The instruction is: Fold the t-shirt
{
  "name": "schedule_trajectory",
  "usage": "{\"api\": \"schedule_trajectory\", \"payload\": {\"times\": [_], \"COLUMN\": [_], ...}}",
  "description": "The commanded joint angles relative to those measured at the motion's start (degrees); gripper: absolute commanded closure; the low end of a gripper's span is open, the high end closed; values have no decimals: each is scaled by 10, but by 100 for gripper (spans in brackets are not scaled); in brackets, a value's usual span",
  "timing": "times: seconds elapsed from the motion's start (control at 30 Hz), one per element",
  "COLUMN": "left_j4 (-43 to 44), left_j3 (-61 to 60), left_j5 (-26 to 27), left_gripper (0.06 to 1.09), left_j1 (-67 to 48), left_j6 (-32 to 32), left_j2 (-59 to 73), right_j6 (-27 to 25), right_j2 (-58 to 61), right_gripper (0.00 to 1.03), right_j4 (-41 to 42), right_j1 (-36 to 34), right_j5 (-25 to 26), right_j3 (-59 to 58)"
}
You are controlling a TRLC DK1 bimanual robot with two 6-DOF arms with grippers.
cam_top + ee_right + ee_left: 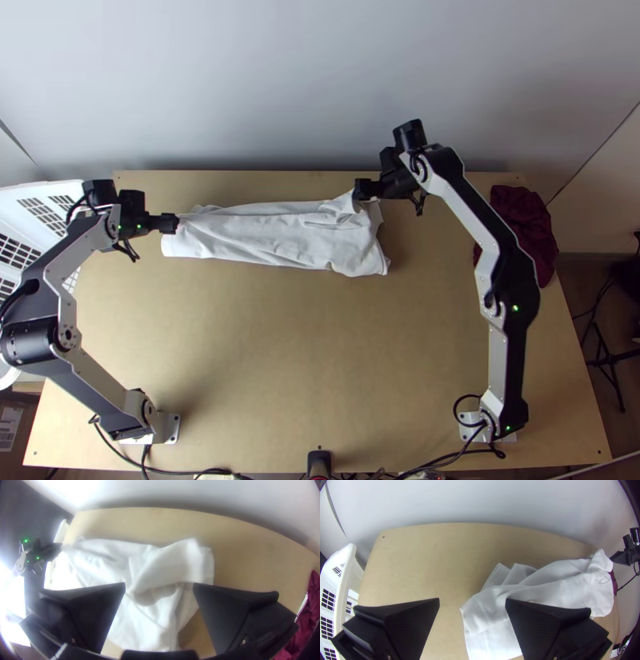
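The white t-shirt (pixel 272 236) lies as a long, narrow, wrinkled strip near the table's far edge. At its left end is my left gripper (pixel 170 223); my right gripper (pixel 360 190) is at its upper right corner, where the cloth rises in a peak. In the left wrist view the left gripper (pixel 472 603) stands open, with the shirt's end (pixel 486 616) between and under its fingers. The right wrist view shows the right gripper (pixel 159 586) open above bunched folds of the shirt (pixel 160 570). Whether either touches the cloth I cannot tell.
A dark red cloth (pixel 524 232) lies at the table's right edge. A white slatted basket (pixel 40 212) stands beyond the table's left edge. The wall rises behind the far edge, and bare wood (pixel 320 360) spreads between the two arms' bases.
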Motion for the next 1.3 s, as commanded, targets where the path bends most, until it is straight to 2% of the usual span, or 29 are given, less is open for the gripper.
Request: {"api": "schedule_trajectory", "payload": {"times": [0.0,0.17,0.3,0.47,0.53,0.67,0.73,1.27], "left_j4": [-20,-55,-51,-24,10,-23,-42,-58], "left_j3": [-2,-6,-37,-102,-128,-113,-94,30], "left_j5": [4,16,32,115,127,207,228,227], "left_gripper": [10,10,10,10,10,10,11,11], "left_j1": [8,48,79,102,97,91,86,37], "left_j6": [-21,-29,-18,-6,-12,-19,-21,-52], "left_j2": [-47,-68,-72,-95,-90,-68,-52,88], "right_j6": [-4,6,49,64,64,60,63,64], "right_j2": [-141,-284,-392,-461,-474,-479,-478,-484], "right_gripper": [3,3,3,4,4,4,4,4], "right_j4": [-6,-6,-6,-22,-23,-23,-23,-34], "right_j1": [41,64,82,77,69,62,61,34], "right_j5": [-1,-1,-1,-1,-1,-1,-1,-2], "right_j3": [-118,-229,-276,-322,-347,-364,-364,-363]}}
